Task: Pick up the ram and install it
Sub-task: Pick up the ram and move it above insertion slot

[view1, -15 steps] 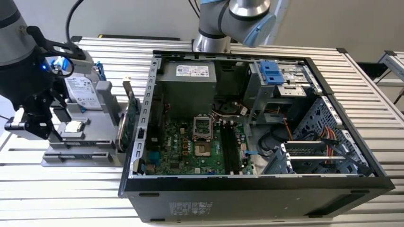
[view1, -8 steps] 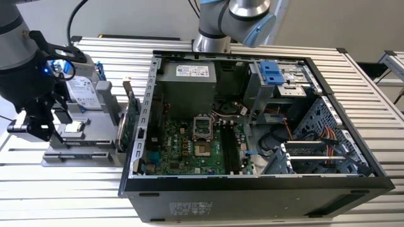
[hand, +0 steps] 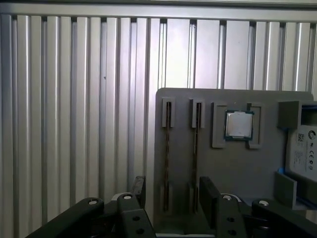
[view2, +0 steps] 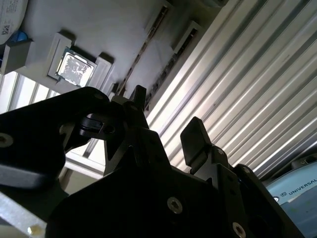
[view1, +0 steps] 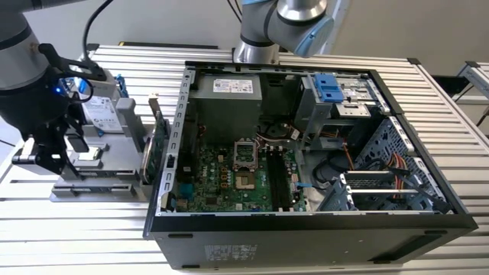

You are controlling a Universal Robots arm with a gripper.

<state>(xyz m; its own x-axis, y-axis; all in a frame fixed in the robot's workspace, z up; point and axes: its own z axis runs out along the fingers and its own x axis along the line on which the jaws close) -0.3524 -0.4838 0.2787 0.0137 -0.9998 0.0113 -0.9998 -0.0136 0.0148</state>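
Observation:
Two ram sticks stand on edge in narrow slots of a grey holder tray (hand: 247, 168). In the first wrist view one ram stick (hand: 167, 153) and the other ram stick (hand: 195, 153) appear as thin dark strips. My gripper (hand: 173, 193) hovers above the tray, open, with its two black fingers (hand: 208, 191) apart and nothing between them. In that view both sticks lie between the fingers' lines. The second wrist view has the gripper (view2: 167, 119) over the same ram slots (view2: 148, 44). In the exterior view the gripper (view1: 57, 163) hangs over the tray (view1: 99, 192) at the exterior view's left.
A processor chip (hand: 238, 124) sits in a tray pocket beside the ram slots. A silver hard drive (view1: 99, 112) and a green expansion card (view1: 153, 149) stand on the tray. The open computer case (view1: 306, 229) with its motherboard (view1: 237, 183) lies right of the tray on a ribbed metal table (view1: 77, 240).

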